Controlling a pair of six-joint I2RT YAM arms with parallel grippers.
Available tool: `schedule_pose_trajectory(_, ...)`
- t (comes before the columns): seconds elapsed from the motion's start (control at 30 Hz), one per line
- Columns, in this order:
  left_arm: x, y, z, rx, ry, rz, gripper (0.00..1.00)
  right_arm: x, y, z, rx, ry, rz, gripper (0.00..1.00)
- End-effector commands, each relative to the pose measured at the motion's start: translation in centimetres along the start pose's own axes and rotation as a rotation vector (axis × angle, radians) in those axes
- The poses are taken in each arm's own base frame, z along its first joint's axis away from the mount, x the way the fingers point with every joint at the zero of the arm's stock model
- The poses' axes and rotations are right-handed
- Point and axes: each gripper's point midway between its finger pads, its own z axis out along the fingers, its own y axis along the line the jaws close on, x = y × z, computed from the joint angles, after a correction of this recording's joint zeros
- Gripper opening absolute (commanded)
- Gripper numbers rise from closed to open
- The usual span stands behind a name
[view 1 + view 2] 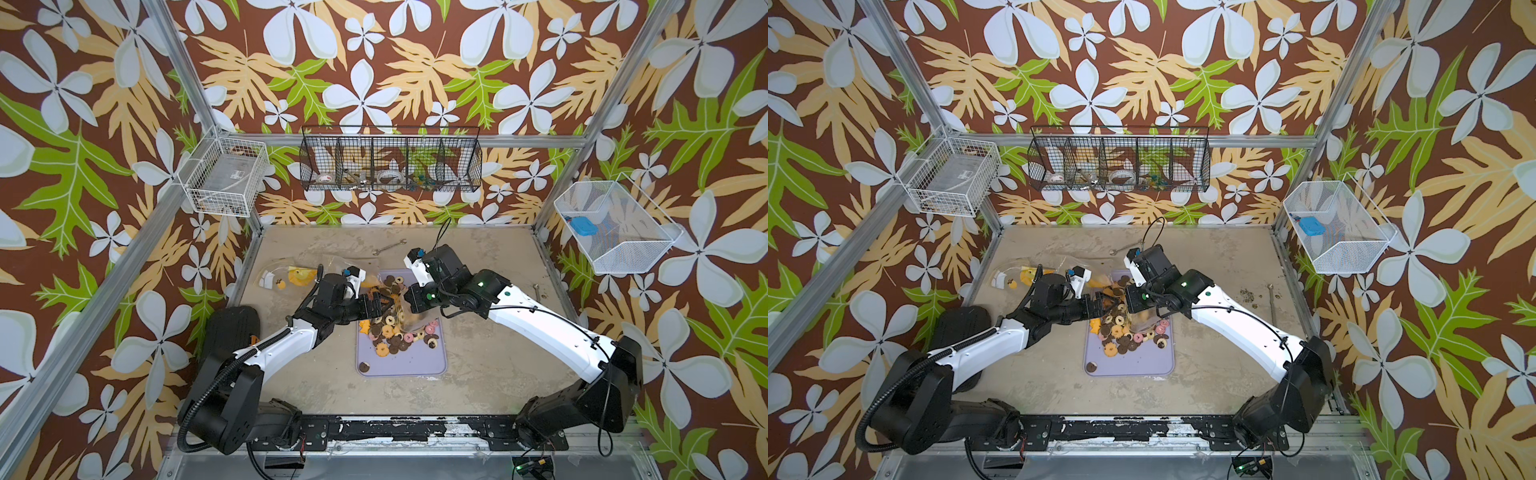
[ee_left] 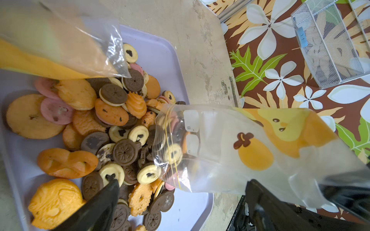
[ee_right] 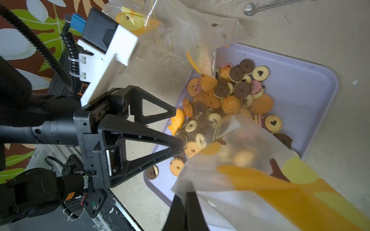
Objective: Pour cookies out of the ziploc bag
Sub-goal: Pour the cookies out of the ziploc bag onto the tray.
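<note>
The right gripper (image 3: 185,197) clamps the ziploc bag (image 2: 230,152) mouth-down below its fingers so cookies (image 2: 118,124) spill onto the lilac tray (image 2: 160,56); the left gripper (image 3: 178,127) gapes empty.

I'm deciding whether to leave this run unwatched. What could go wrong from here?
1. Some cookies appear to sit inside the ziploc bag near its mouth. If the right gripper, shut on the bag, sets it down now, they may stay in.
2. The open left gripper sits right at the pile by the tray rim. A sweep could push cookies onto the table.
</note>
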Motion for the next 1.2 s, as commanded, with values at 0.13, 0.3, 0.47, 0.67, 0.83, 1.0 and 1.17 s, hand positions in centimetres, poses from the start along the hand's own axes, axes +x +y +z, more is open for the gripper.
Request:
schedule_pose_trajectory(0.13, -0.4, -0.6, -0.2, 0.009, -0.008, 0.016, 1.0, -1.2, 1.2, -1.8, -0.04, -0.062, -0.009, 0.0)
schedule_pose_trajectory(0.3, -0.7, 0.3, -1.1, -0.037, -0.026, 0.018, 1.0, 2.3, 2.4, 0.2, -0.04, 0.007, -0.015, 0.0)
schedule_pose_trajectory(0.47, -1.7, 1.4, -2.4, -0.079, -0.055, 0.013, 1.0, 5.3, 4.2, -0.2, -0.04, 0.023, -0.016, 0.0)
schedule_pose_trajectory(0.67, -2.5, 1.9, -2.8, -0.097, -0.066, 0.016, 1.0, 5.6, 5.4, -1.9, -0.059, 0.007, 0.001, 0.0)
schedule_pose_trajectory(0.83, -2.6, 2.0, -2.9, -0.101, -0.067, 0.017, 1.0, 4.5, 6.2, -3.2, -0.043, -0.024, -0.02, 0.0)
schedule_pose_trajectory(1.0, -2.5, 2.2, -3.0, -0.108, -0.064, 0.021, 1.0, 3.3, 5.7, -3.5, 0.006, -0.059, -0.049, 0.0)
schedule_pose_trajectory(1.17, -2.5, 2.3, -2.9, -0.106, -0.061, 0.016, 1.0, 5.3, 3.2, 0.2, 0.124, 0.007, -0.094, 0.0)
